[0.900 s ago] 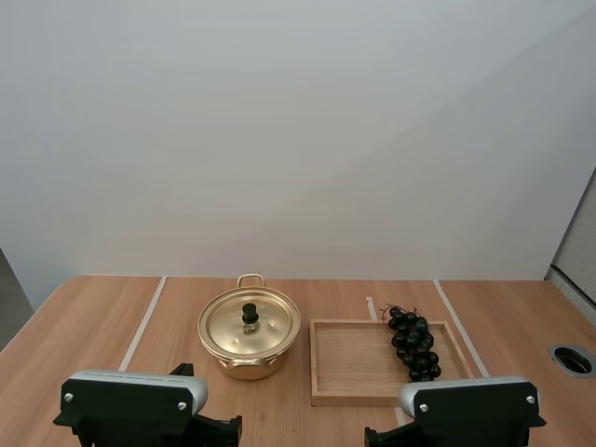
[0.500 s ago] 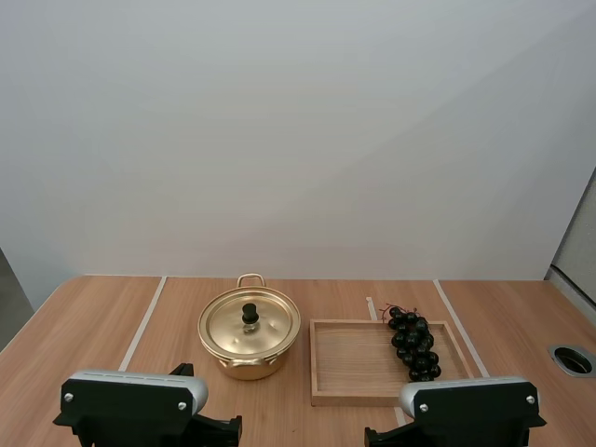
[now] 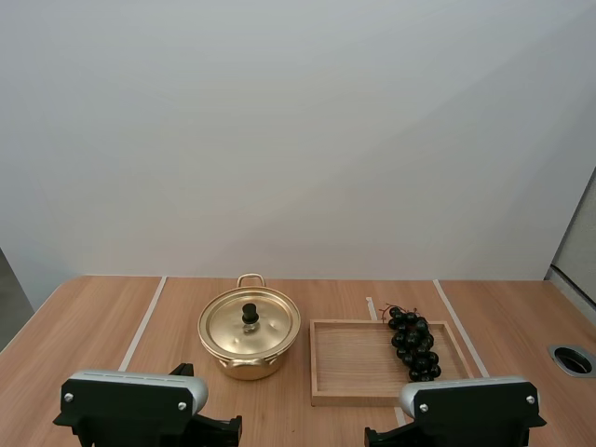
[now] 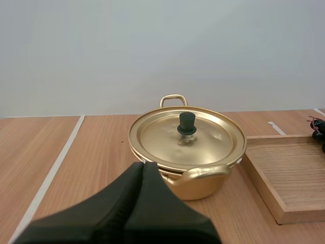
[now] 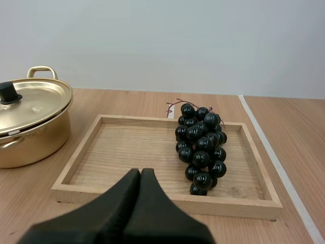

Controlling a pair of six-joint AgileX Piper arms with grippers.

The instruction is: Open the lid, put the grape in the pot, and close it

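A gold pot (image 3: 249,349) stands on the table with its lid (image 3: 250,323) on; a black knob (image 3: 250,314) tops the lid. To its right lies a wooden tray (image 3: 354,363) holding a bunch of dark grapes (image 3: 413,343) along its right side. My left gripper (image 4: 142,169) is shut, a dark wedge just short of the pot (image 4: 195,180), its tip below the lid (image 4: 187,136). My right gripper (image 5: 140,175) is shut too, its tip at the tray's near rim (image 5: 127,196), left of the grapes (image 5: 200,146).
The grippers of both arms (image 3: 130,402) hover over the table's near side. Pale tape lines (image 3: 142,323) run across the wood. A round grommet hole (image 3: 573,358) lies at the far right. Bare wood stretches left of the pot.
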